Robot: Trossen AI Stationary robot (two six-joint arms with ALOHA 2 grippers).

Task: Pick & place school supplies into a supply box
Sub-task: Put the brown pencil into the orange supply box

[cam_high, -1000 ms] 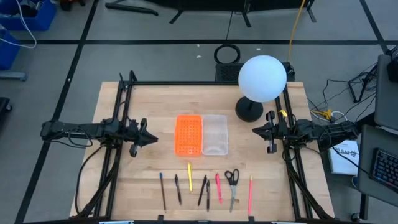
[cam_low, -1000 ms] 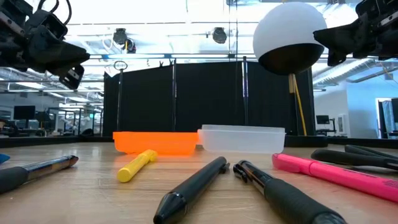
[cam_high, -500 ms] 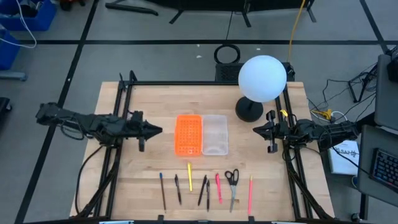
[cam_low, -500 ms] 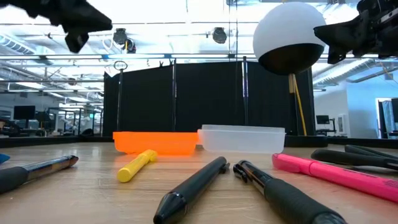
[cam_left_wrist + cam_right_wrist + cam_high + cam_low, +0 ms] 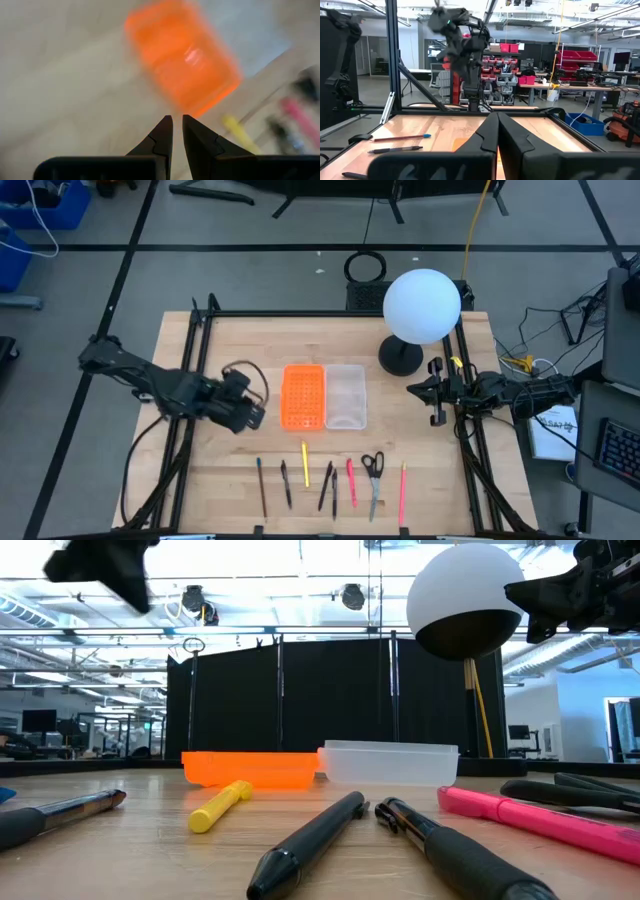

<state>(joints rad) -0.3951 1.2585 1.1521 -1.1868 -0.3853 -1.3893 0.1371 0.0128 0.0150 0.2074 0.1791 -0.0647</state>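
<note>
The supply box lies open mid-table, its orange half (image 5: 304, 395) beside its clear half (image 5: 346, 395). The school supplies lie in a row near the front edge: black pens (image 5: 286, 483), a yellow marker (image 5: 306, 463), a pink pen (image 5: 351, 480), scissors (image 5: 373, 475) and a red pencil (image 5: 403, 490). My left gripper (image 5: 256, 418) hangs above the table just left of the orange half (image 5: 182, 55), tipped downward. Its fingers (image 5: 177, 131) stand almost together with nothing between them. My right gripper (image 5: 412, 389) waits shut at the right side, level, pointing left.
A white globe lamp (image 5: 422, 305) stands at the back right, close to the right arm. Black frame rails (image 5: 195, 360) run along both table sides. Bare wood lies between the box and the row of supplies.
My left gripper has risen, swung out from the left rail toward the box and the near edge, rolled, and tipped from level to pointing steeply down. The supplies and the box lie as before.
</note>
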